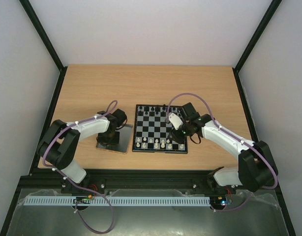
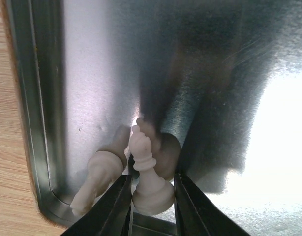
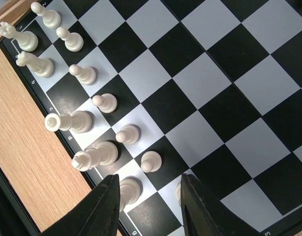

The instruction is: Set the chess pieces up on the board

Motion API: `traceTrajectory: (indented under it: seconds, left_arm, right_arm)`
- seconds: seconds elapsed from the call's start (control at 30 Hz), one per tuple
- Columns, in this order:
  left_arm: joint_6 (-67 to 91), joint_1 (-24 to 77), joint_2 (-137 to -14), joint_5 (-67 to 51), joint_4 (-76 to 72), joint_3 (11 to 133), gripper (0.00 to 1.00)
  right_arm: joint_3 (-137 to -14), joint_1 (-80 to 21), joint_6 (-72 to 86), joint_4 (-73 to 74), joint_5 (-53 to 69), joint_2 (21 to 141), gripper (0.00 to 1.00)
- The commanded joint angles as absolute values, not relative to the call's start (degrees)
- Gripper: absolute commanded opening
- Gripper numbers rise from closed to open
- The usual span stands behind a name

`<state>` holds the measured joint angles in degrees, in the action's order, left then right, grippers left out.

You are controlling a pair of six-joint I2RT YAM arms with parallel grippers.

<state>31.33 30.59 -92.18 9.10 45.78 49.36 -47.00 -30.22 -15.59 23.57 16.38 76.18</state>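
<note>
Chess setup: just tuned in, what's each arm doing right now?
The left gripper sits low over the metal tray, its fingers bracketing a tipped-over white piece; whether they actually clamp it is unclear. A second white piece stands upright next to it. The right gripper hangs open and empty over the near side of the board, where many white pieces already stand in two rows.

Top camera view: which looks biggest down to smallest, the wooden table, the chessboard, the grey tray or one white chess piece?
Largest to smallest:
1. wooden table
2. chessboard
3. grey tray, partly hidden by an arm
4. white chess piece, tiny
</note>
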Motion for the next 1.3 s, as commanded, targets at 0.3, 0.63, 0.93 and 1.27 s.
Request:
traceTrajectory:
  seconds: [0.3,0.63,0.93,1.27]
  left_arm:
    - [29.67,31.71,-94.81,6.49,42.51,49.45,0.14]
    - [27.44,40.32,-84.91,8.23,36.55,50.22,0.12]
    - [22.56,48.29,-72.95,7.82,28.40,48.25,0.11]
    - [17.93,54.20,-66.49,3.34,19.65,45.55,0.13]
  right_arm:
    - [-46.32,-29.95,-15.56,24.84,17.80,78.02,0.36]
    - [-50.99,-29.85,-12.86,24.48,13.47,77.77,0.36]
    - [-66.30,-28.92,-6.62,28.69,15.20,86.34,0.37]
    - [-82.78,-27.77,-5.32,42.28,45.86,101.77,0.43]
